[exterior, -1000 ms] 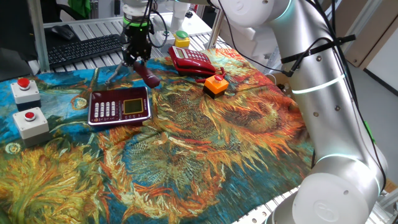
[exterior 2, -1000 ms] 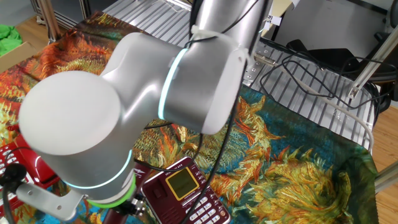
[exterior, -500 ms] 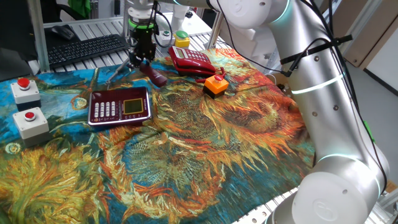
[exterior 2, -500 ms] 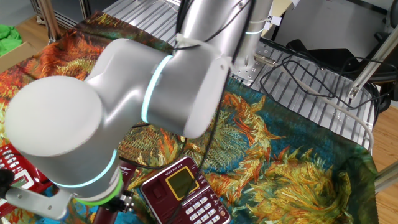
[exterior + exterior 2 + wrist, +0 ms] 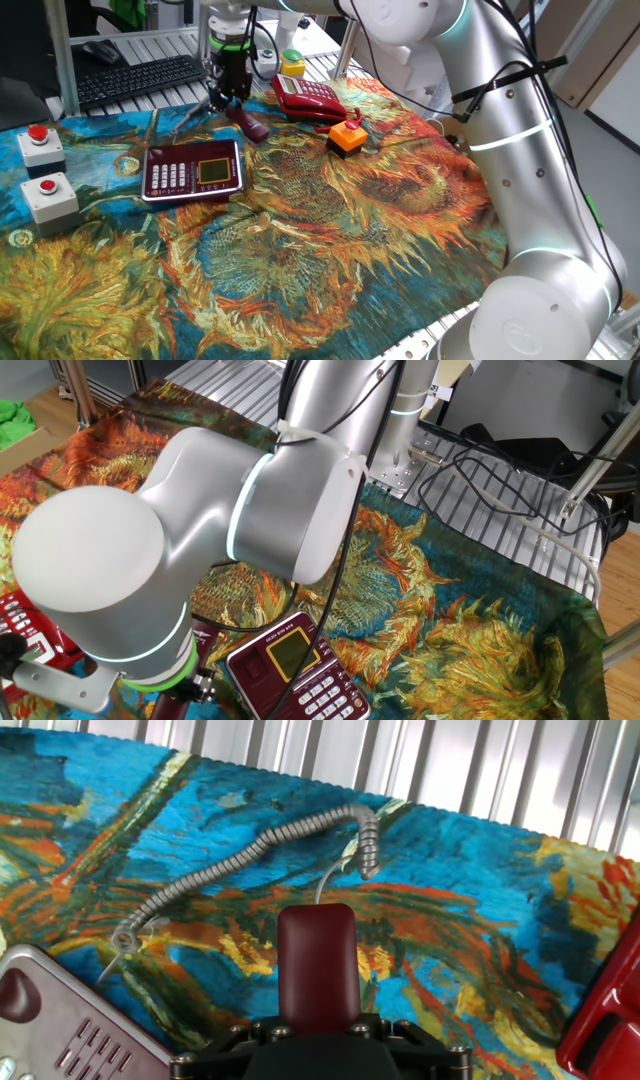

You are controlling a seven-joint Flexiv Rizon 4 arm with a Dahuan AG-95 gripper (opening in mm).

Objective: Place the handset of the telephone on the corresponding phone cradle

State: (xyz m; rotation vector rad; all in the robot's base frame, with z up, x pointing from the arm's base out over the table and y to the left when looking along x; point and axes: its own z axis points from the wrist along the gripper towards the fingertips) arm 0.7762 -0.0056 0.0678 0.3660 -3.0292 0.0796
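**Upper left: gripper on handset, cradle empty**

At upper left of the fixed view, gripper (image 5: 229, 93) has shifted right and dropped slightly over the last second, now sitting over the handset (image 5: 246, 121). Handset is held off the cloth just above the cradle (image 5: 193, 168); not placed yet. Hand view adds more: handset (image 5: 318, 965) running up between the jaws, coiled cord (image 5: 250, 855) beyond. Pinching, not just straddling.
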